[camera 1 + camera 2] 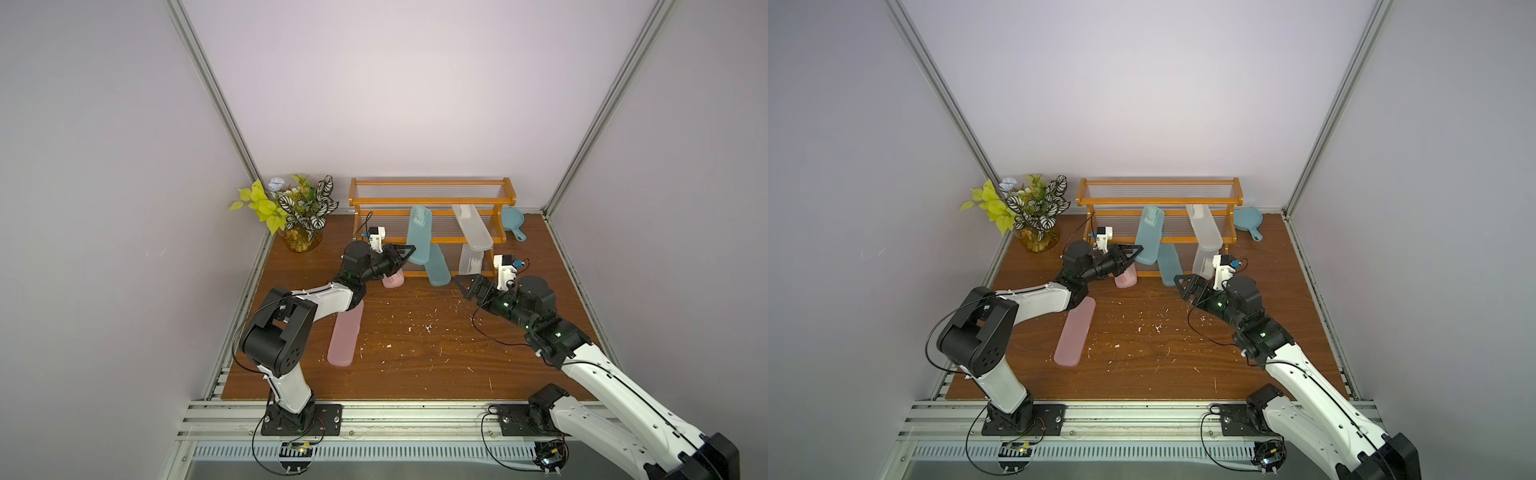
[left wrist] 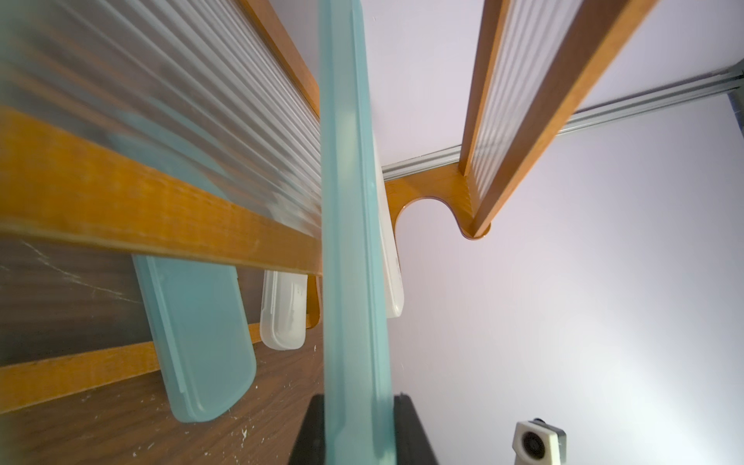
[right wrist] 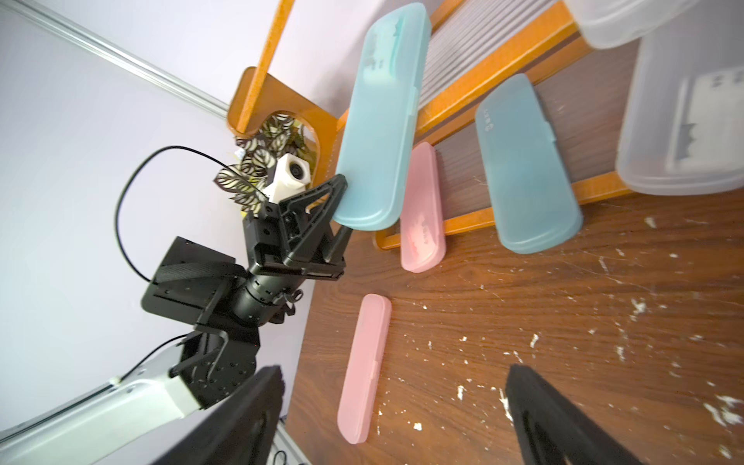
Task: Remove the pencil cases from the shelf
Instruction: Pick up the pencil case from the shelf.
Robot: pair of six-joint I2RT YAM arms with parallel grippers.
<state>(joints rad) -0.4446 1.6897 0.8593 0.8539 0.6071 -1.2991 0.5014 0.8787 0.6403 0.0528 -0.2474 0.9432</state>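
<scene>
The left gripper (image 1: 409, 252) was clamped on the lower end of a teal pencil case (image 1: 419, 237), and the left wrist view showed that case edge-on between the two black fingers (image 2: 412, 435). The case leaned steeply, its upper end resting on the middle tier of the shelf (image 1: 432, 202) and its gripped end hanging out past the shelf's front. Just to the right of it a second teal case (image 1: 437, 269) lay on the bottom tier, its near end poking over the front rail onto the tabletop (image 1: 415, 357). Further toward the shelf's right end, a clear case (image 1: 471, 227) sat slanted on the middle tier and overhung its edge, with another clear case (image 1: 470, 259) on the bottom tier below it. Toward the shelf's left end a pink case (image 3: 422, 225) stuck out of the bottom tier, largely hidden behind the left gripper in both top views. A second pink case (image 1: 345, 336) lay flat on the tabletop, in front of the shelf's left end and well apart from it. The right gripper (image 1: 464, 286) hung in front of the shelf's right end, near the lower clear case without touching it, its jaws spread wide with nothing between them. A small teal pan (image 1: 512, 222) lay just beyond the shelf's right end, and a potted plant (image 1: 299, 208) stood beyond its left end.
</scene>
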